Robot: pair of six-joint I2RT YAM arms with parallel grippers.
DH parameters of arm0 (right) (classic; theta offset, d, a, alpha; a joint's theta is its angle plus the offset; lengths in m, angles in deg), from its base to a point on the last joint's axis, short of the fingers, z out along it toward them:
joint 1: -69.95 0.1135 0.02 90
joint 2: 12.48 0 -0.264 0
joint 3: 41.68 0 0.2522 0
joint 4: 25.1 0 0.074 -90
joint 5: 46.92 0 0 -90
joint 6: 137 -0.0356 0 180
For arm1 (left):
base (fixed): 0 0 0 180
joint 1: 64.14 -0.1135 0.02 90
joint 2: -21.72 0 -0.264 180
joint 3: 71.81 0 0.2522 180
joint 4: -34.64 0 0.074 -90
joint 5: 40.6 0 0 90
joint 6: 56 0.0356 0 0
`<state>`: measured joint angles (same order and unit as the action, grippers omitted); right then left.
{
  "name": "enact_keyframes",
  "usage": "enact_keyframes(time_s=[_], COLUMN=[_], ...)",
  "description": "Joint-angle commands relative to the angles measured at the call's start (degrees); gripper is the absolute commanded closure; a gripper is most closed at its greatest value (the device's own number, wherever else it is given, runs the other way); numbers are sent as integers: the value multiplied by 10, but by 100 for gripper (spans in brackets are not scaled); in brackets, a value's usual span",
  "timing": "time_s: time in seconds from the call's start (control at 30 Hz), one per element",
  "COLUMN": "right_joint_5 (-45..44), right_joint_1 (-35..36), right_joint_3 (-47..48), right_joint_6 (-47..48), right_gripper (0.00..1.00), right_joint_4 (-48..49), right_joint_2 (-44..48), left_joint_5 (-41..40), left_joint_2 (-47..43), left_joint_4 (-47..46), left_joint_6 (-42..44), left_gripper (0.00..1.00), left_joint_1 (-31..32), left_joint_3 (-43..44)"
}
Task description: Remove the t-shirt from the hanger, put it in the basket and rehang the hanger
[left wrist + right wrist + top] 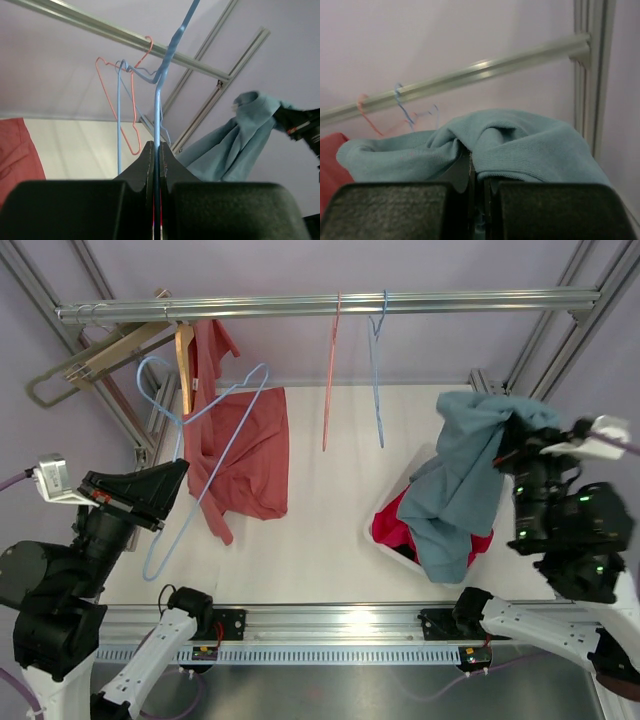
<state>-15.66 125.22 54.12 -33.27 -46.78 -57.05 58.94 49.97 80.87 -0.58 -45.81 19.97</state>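
Note:
My right gripper [510, 445] is shut on a fold of the teal t-shirt [465, 480], which hangs free from it at the right. In the right wrist view the cloth [520, 145] bunches over the closed fingertips of the gripper [475, 160]. A light blue wire hanger [200, 502] is held bare on the left, with my left gripper [175, 475] shut on its wire. The left wrist view shows that wire [158, 110] running up from between the pinched jaws of the gripper [158, 147], and the t-shirt [235, 145] apart from it at the right.
A red shirt [245, 445] hangs on a wooden hanger from the metal rail [320, 306] at the back left. An orange hanger [330, 370] and a blue hanger [378, 370] hang bare at mid-rail. A white basket [372, 532] with red cloth sits under the t-shirt.

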Motion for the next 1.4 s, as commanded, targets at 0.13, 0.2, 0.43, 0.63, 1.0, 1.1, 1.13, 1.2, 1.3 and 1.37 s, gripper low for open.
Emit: enact_keyframes(time_s=[0.13, 0.2, 0.43, 0.63, 1.0, 1.1, 1.13, 1.2, 1.3, 1.37], right_joint_5=[-123, -91, -22, 15, 149, 206, 222, 231, 252, 273], right_joint_1=[-8, -8, -7, -7, -8, -8, -7, -8, -7, -8], right_joint_3=[-358, -421, -506, -343, -181, -202, -216, -235, -256, -266], right_joint_6=[-585, -774, -948, -738, -510, -476, -474, -468, -459, -453], right_gripper=[100, 100, 89, 21, 35, 100, 100, 100, 99, 99], right_joint_4=[-215, -385, -452, -490, -451, -411, -398, -387, -349, -334], right_joint_2=[74, 75, 99, 191, 217, 211, 208, 197, 194, 195], left_joint_5=[22, 21, 9, 9, 7, -11, -17, -22, -23, -35], left_joint_2=[-3, -4, 12, 52, 230, 282, 297, 338, 374, 399], left_joint_4=[-64, -65, -68, -83, -145, -164, -166, -182, -205, -219], left_joint_6=[-11, -9, -1, 5, 50, 71, 83, 88, 94, 102], left_gripper=[100, 100, 100, 100, 100, 100, 100, 100, 100, 100], left_joint_1=[2, 2, 2, 2, 10, 28, 34, 46, 61, 67], left_joint_3=[-52, -63, -83, -101, -31, 7, 17, 43, 70, 81])
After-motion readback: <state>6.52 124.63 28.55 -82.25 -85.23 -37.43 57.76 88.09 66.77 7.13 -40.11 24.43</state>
